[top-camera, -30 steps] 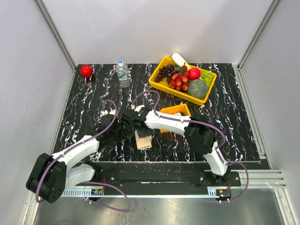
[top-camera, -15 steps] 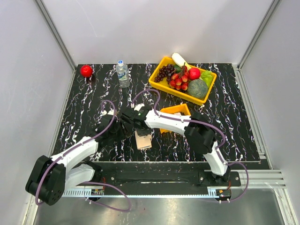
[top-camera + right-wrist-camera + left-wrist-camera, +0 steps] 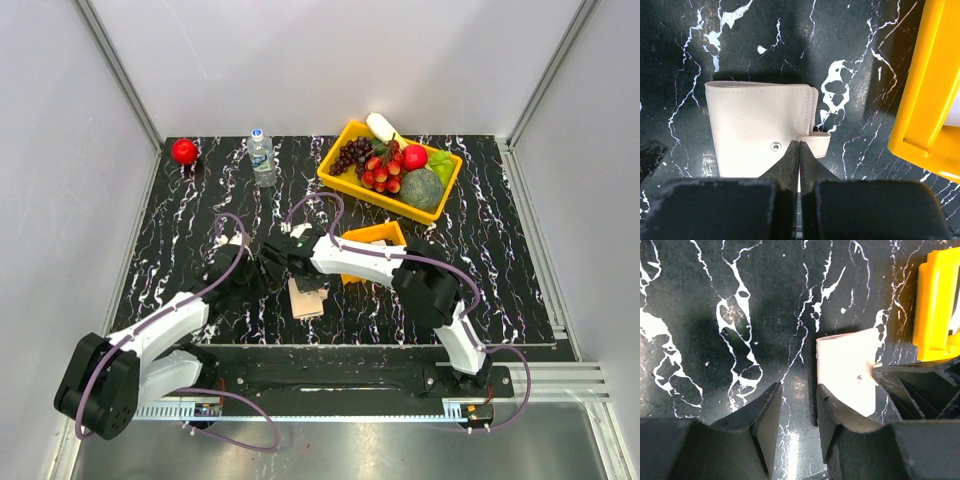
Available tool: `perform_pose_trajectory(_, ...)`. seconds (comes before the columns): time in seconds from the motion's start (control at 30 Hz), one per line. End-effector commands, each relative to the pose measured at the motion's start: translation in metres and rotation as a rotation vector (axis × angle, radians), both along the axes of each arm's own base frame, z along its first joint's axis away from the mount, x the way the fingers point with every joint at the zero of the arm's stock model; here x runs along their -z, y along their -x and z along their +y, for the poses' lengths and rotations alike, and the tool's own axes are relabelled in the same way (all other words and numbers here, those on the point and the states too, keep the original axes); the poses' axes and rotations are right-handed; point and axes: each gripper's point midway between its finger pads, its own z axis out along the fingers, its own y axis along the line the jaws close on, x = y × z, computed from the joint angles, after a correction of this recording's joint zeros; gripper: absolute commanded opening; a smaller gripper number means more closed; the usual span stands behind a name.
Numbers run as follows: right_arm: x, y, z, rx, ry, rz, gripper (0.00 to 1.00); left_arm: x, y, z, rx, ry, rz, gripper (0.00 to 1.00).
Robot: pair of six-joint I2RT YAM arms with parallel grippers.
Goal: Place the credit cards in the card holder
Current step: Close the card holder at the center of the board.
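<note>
A black table with white marble-like veining fills the floor of a pale, matt-walled booth framed by slim aluminium rails. Its surface is glossy enough to catch soft reflections. Near the middle, just ahead of the arms, lies the flat beige leather-look card holder, folded shut. It has a neat stitched edge, a small metal snap stud and a short rounded strap tab at one side. The right gripper has its black jaws pressed fully together, their tips resting at the holder's edge between the stud and the tab (nothing shows between them). The left gripper stands partly open over bare table, one finger just beside the holder. A small orange square plastic tray sits near the holder. Farther back are a larger yellow plastic tray heaped with fruit, a clear water bottle standing upright and a shiny red ball-shaped fruit.
</note>
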Motion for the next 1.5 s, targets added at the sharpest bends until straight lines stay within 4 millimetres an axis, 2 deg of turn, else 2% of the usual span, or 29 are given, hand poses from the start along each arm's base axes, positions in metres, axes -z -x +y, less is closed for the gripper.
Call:
perform_pose_trajectory(0.0,-0.03,-0.009,0.003,0.021,-0.068,-0.061,0.0,-0.015,-0.006,-0.011,0.048,0.06,-0.077,0.36)
perform_pose_trajectory(0.1,-0.041,-0.011,0.011,0.021,-0.133,-0.082,0.0,-0.02,-0.005,-0.018,0.09,0.093,-0.1,0.35)
perform_pose_trajectory(0.27,-0.046,-0.012,0.02,0.028,-0.204,-0.091,0.0,-0.017,-0.001,-0.025,0.137,0.119,-0.094,0.34)
perform_pose_trajectory(0.47,-0.033,-0.006,0.023,0.029,-0.234,-0.048,0.0,-0.009,0.006,-0.037,0.184,0.124,-0.058,0.33)
perform_pose_trajectory(0.57,-0.027,-0.004,0.024,0.029,-0.246,-0.025,0.0,-0.01,0.004,-0.043,0.195,0.131,-0.068,0.34)
perform_pose_trajectory(0.9,-0.02,-0.004,0.023,0.061,-0.311,0.019,0.0,0.008,0.01,-0.049,0.197,0.103,0.006,0.33)
perform_pose_trajectory(1.17,-0.027,-0.006,0.025,0.063,-0.355,0.016,0.0,0.013,0.01,-0.049,0.196,0.083,0.021,0.32)
perform_pose_trajectory(1.47,-0.022,-0.004,0.026,0.063,-0.361,0.034,0.0,0.018,0.011,-0.049,0.201,0.064,0.036,0.31)
